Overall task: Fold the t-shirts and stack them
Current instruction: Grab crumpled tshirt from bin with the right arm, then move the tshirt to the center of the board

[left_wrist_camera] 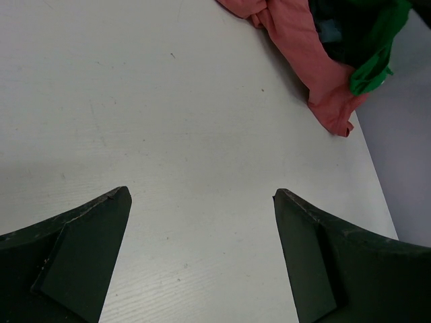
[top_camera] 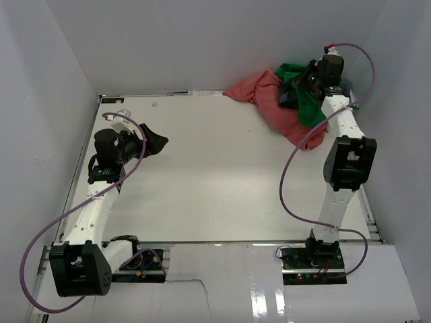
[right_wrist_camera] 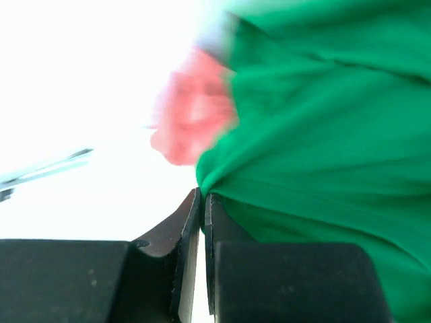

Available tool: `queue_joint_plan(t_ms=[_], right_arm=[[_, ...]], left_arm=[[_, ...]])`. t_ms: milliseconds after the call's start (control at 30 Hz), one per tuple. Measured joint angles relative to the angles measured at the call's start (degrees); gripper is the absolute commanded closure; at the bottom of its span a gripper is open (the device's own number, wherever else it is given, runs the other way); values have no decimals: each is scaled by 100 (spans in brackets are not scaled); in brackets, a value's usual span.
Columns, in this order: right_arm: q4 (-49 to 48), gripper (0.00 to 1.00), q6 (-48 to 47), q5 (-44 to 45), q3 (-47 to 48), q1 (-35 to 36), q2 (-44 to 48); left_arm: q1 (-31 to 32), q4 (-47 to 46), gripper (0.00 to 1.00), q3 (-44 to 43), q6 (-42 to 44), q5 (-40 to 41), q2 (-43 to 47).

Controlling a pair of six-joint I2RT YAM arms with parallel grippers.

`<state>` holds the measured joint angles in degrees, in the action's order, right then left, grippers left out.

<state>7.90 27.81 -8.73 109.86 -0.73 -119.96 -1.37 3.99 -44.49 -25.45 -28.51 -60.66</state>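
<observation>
A white, faintly wood-grained surface fills the middle of the top view, mostly bare. At the upper right of the frame a crumpled heap lies on it. A salmon-pink t-shirt spreads from the surface's far edge toward the right, a green t-shirt is bunched over it, and a scrap of grey-blue cloth shows between them.

Heap in the far right corner — grippers at opposite sides.
The t-shirts lie in one heap on the table at its far right corner, overlapping one another and reaching the right edge. The right gripper sits at the heap's far side, tips against cloth. The left gripper hangs over bare table at the left — well apart from the heap.
</observation>
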Motion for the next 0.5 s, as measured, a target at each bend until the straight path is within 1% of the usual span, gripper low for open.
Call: queue_joint_plan(t_ms=[67,167,233,333,400,500], right_arm=[[92,92,-160,-160,-4,79,522],[291,92,-544,-245,-26,470,1440],[459,92,-859,-254,-109,962,2090],[710,92,-1255,-393,-256,1930,2983],[931,92,-1458,-660,-525,2553,3567],[1318,92,-1659,-927,-984,3195,4358]], left_arm=[[0,0,2,0,-2,0,4],[0,2,2,0,-4,0,20],[0,2,2,0,-4,0,31],[0,2,2,0,-7,-2,42],[0,2,2,0,-7,-2,50],[0,4,2,0,-7,-2,83]])
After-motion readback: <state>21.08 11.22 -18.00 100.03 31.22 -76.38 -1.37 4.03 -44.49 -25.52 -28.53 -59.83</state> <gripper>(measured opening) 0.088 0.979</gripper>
